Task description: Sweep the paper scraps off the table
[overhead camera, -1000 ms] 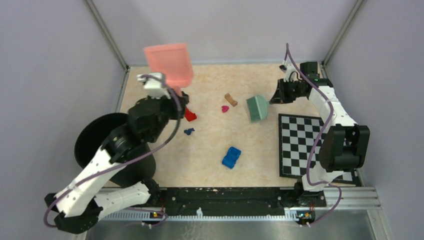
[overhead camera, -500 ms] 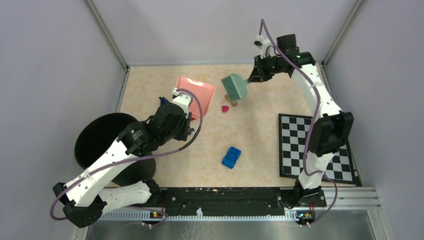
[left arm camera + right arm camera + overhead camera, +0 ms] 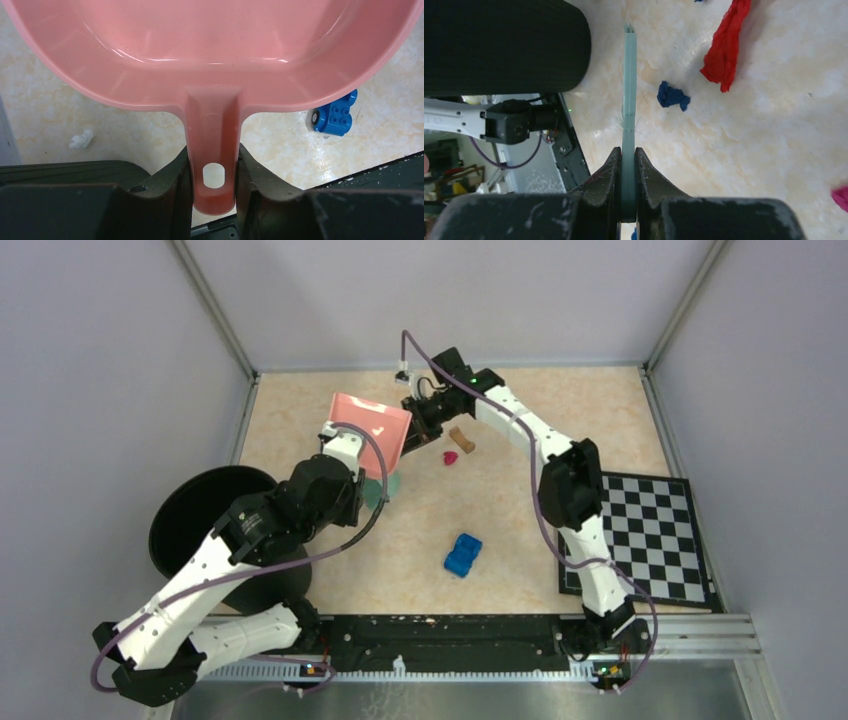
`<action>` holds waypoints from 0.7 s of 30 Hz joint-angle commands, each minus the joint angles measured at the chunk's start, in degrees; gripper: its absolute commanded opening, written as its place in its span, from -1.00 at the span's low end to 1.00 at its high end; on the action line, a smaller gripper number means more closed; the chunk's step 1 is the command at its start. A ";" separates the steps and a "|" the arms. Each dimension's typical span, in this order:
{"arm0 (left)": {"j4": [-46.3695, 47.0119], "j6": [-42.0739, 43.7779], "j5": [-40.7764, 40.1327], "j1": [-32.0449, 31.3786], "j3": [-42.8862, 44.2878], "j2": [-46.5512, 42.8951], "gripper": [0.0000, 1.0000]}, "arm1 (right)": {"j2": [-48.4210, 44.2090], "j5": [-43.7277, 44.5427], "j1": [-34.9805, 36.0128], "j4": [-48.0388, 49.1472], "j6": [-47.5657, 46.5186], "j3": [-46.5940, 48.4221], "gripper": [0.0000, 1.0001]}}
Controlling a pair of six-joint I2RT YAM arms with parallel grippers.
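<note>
Black bin (image 3: 195, 515): left of the pink dustpan (image 3: 370, 425).
Left hand (image 3: 214, 185): clenched on the dustpan's handle.
Green brush (image 3: 629, 100): at the dustpan's near side, pinched edge-on in the right hand (image 3: 628, 175).
Paper scraps, on the table (image 3: 560, 410): white one (image 3: 81, 139) near the dustpan's handle; magenta (image 3: 450, 456) and brown (image 3: 461, 439) just right of the dustpan.

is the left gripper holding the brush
No, the left gripper clamps the handle of the pink dustpan; the right gripper holds the green brush.
</note>
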 commanded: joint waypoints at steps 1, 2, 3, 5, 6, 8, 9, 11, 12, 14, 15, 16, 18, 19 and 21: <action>-0.21 -1.52 -0.59 -0.09 1.79 -0.63 -1.00 | 3.83 -0.95 0.25 9.36 12.84 2.65 -1.00; -0.39 -1.55 -0.60 -0.11 1.78 -0.69 -1.00 | 4.32 0.42 0.50 9.62 13.73 2.42 -1.00; -0.69 -1.63 -0.71 -0.15 1.78 -0.69 -1.00 | 4.47 2.92 0.77 9.80 15.12 1.88 -1.00; -1.24 -1.50 -0.83 -0.11 1.71 -0.42 -1.00 | 4.17 7.02 0.70 10.22 17.60 0.09 -1.00; -1.53 -1.43 -0.93 -0.09 1.66 0.01 -1.00 | 4.07 8.03 0.64 10.39 18.22 -0.62 -1.00; -2.12 -1.26 -0.77 -0.10 1.33 1.03 -1.00 | 3.93 10.06 0.48 10.35 19.48 -2.03 -1.00; -2.29 -1.06 -0.54 -0.13 1.24 1.70 -1.00 | 3.85 10.56 0.33 10.37 19.81 -2.63 -1.00; -2.51 -0.78 0.29 -0.09 0.89 2.93 -1.00 | 3.65 11.48 0.15 9.89 20.24 -3.89 -1.00; -2.61 -0.58 0.64 -0.09 0.76 3.53 -1.00 | 3.16 11.67 0.05 9.80 20.39 -4.91 -1.00; -2.63 -0.06 1.01 -0.09 0.49 4.45 -1.00 | 1.53 11.79 -0.34 9.91 20.43 -8.01 -1.00; -2.58 0.27 0.91 -0.09 0.51 4.71 -1.00 | 0.29 11.79 -0.63 10.00 20.41 -10.22 -1.00; -2.55 0.61 0.79 -0.16 0.51 5.06 -1.00 | -0.95 11.74 -1.03 10.20 20.53 -12.56 -1.00; -2.45 1.44 0.67 -0.09 0.79 5.72 -1.00 | -3.96 11.45 -2.42 11.36 20.92 -17.68 -1.00; -2.45 1.88 0.55 -0.13 0.94 6.05 -1.00 | -5.38 11.44 -3.23 11.75 20.99 -19.89 -1.00; -2.70 2.76 0.63 -0.10 1.31 6.93 -1.00 | -8.37 11.69 -4.82 12.24 19.90 -23.93 -1.00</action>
